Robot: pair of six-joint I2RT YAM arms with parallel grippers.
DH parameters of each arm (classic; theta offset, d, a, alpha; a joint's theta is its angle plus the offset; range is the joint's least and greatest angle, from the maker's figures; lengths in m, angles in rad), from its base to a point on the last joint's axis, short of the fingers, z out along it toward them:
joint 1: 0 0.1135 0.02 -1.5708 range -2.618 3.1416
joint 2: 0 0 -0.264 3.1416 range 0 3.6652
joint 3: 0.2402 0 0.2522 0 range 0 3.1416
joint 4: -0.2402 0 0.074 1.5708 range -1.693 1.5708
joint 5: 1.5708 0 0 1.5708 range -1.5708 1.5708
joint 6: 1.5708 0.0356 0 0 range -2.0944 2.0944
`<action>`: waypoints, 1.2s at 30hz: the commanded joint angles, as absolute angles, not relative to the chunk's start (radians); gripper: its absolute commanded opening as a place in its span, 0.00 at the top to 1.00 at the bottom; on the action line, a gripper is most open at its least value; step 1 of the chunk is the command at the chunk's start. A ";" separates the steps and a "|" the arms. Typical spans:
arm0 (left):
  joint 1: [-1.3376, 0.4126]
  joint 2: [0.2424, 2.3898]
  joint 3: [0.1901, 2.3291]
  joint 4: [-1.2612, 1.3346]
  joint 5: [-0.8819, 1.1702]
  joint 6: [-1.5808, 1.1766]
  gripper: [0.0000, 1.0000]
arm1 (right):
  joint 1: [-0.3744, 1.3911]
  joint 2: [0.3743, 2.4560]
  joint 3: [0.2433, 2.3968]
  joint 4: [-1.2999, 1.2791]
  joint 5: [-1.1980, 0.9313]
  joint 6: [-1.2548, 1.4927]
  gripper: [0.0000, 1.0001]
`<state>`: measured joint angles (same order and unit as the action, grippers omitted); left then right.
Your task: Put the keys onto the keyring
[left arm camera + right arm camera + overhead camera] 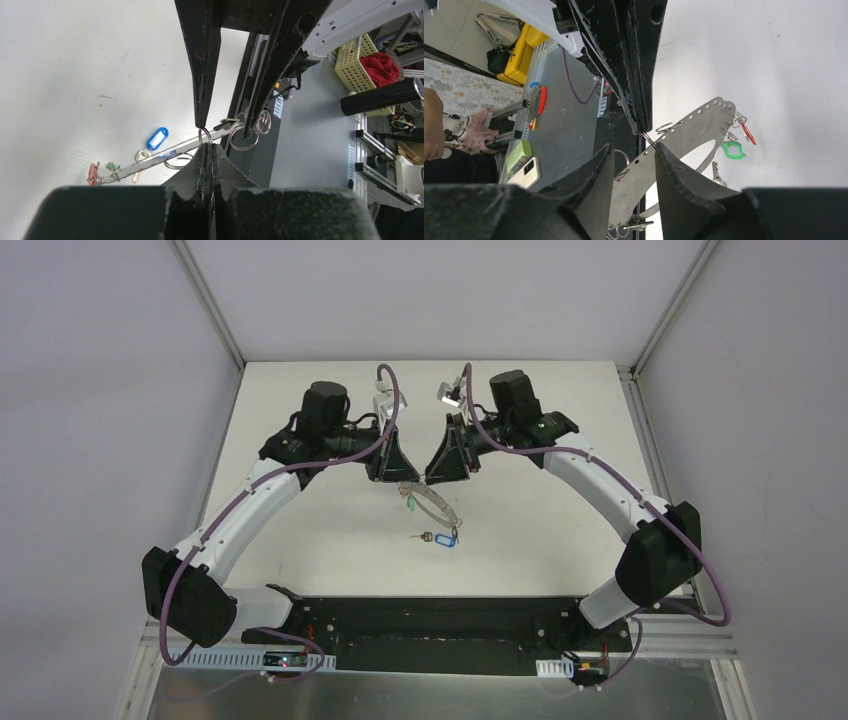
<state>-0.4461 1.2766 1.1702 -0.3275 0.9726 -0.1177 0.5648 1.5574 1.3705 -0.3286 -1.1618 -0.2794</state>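
The keyring (432,505) is a flat grey metal band with holes, held tilted above the white table between both grippers. It also shows in the left wrist view (168,155) and the right wrist view (684,135). My left gripper (212,146) is shut on a small split ring (205,135) at the band's edge. My right gripper (633,146) is open, with its fingers on one side of the band. A key with a blue tag (445,538) lies on the table below. A green tag (732,149) and a red tag (747,133) hang from the band.
The black base plate (430,625) runs along the table's near edge. Off the table are a yellow basket with red cloth (367,65), a black cylinder (385,95), a phone (526,172) and a person's arm (431,125).
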 commanded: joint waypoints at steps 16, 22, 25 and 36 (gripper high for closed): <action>-0.454 1.243 1.146 -0.208 1.079 -0.160 1.00 | 0.605 1.548 1.458 -0.434 -1.147 -0.411 0.72; -0.454 1.246 1.147 -0.208 1.078 -0.160 1.00 | 0.609 1.548 1.457 -0.438 -1.156 -0.412 0.87; -0.454 1.249 1.150 -0.209 1.078 -0.160 1.00 | 0.609 1.546 1.449 -0.439 -1.157 -0.417 0.90; -0.454 1.243 1.143 -0.182 1.071 -0.165 1.00 | 0.609 1.550 1.451 -0.423 -1.163 -0.389 1.00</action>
<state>-0.4461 1.2739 1.1454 -0.2600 1.0473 -0.1646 0.5976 1.5555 1.4101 -0.4377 -1.1217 -0.4004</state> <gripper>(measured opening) 0.006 0.008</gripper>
